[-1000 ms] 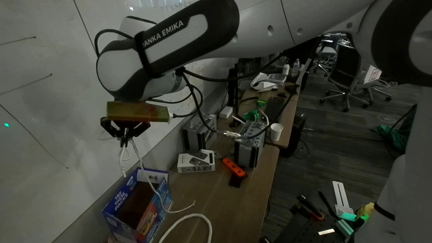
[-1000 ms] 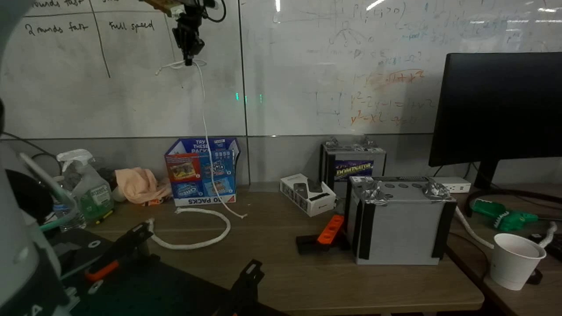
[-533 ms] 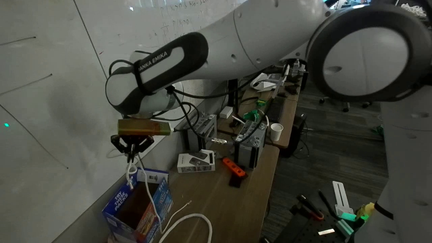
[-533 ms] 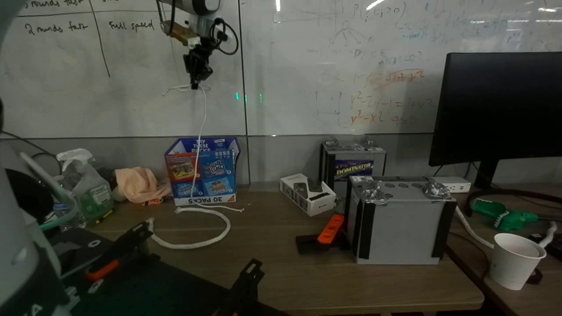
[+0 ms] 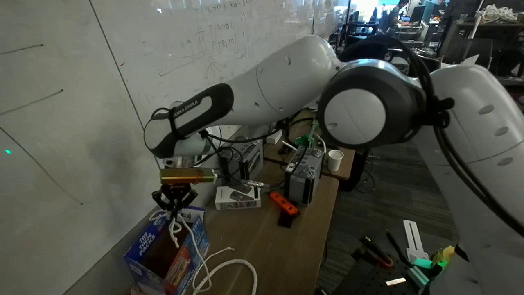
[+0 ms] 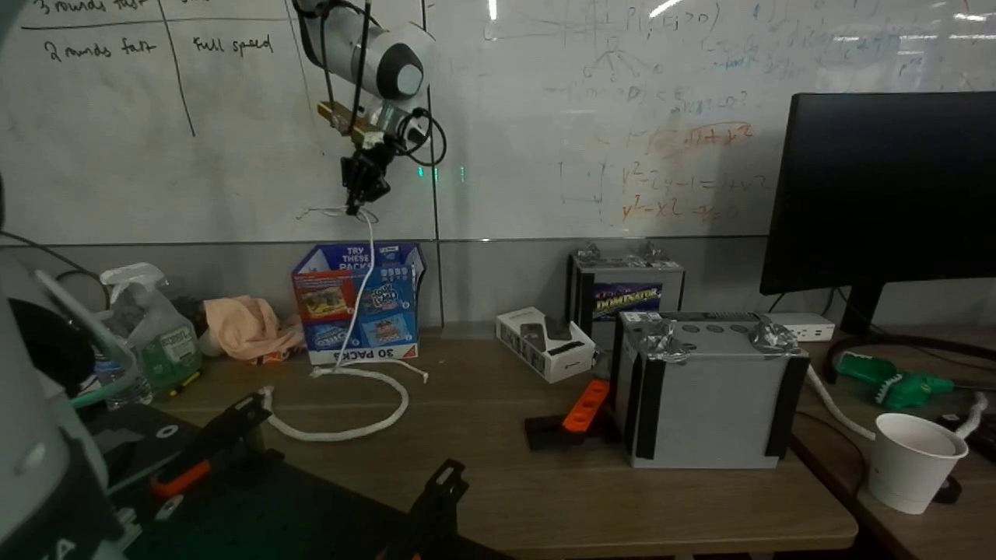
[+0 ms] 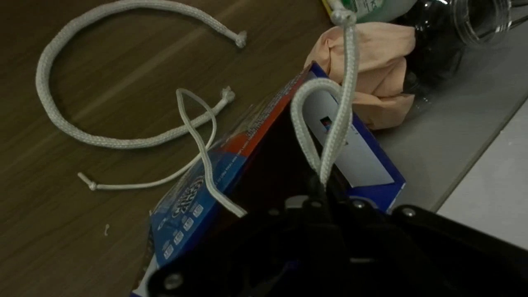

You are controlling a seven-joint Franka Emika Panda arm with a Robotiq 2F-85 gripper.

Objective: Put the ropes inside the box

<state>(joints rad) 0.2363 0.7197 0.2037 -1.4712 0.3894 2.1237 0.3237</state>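
Wrist view: the gripper [image 7: 322,194] pinches the thin rope [image 7: 350,62] above the box [image 7: 231,165] — the thick rope [image 7: 44,78] (openly curved) lies beside the box.

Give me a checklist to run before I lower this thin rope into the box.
1. Grip: hand shut on the thin rope: ok.
2. Target: box open at the top: ok.
3. Alignment: hand above the box: ok.
4. Trailing tail inside: not ok, drapes outside onto the table.
5. Tail free of the thick rope: cannot tell, they cross in the wrist view.
6. Thick rope inside: not ok, lies on the table.
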